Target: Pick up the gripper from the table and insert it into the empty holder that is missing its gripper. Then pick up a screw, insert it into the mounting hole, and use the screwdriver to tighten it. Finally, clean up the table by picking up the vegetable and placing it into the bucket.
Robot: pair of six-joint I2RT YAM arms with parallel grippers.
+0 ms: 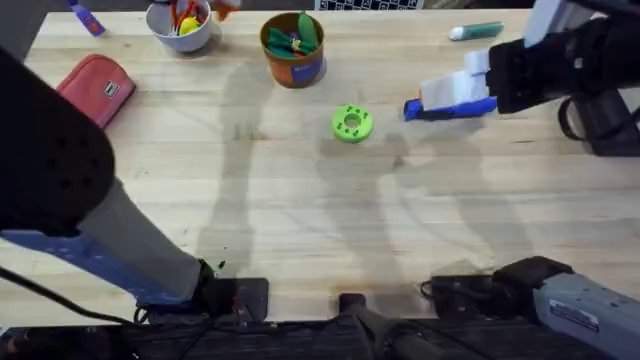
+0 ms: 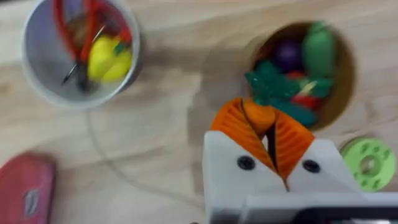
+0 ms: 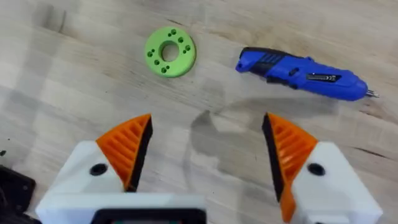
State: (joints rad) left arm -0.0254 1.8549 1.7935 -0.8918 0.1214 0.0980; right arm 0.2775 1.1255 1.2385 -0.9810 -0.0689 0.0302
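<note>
Carrot (image 2: pixel 259 116) sits pinched between the left fingers (image 2: pixel 264 138), its green top toward the bucket (image 2: pixel 339 99), which already holds other toy vegetables on the bench (image 1: pixel 300 230). Right fingers (image 3: pixel 208 149) are spread wide and hold nothing, hovering over bare wood (the blue screwdriver (image 3: pixel 305 73) lies just beyond them, near a green disc (image 3: pixel 170 51)). A white cup (image 2: pixel 37 68) stands beside the bucket.
</note>
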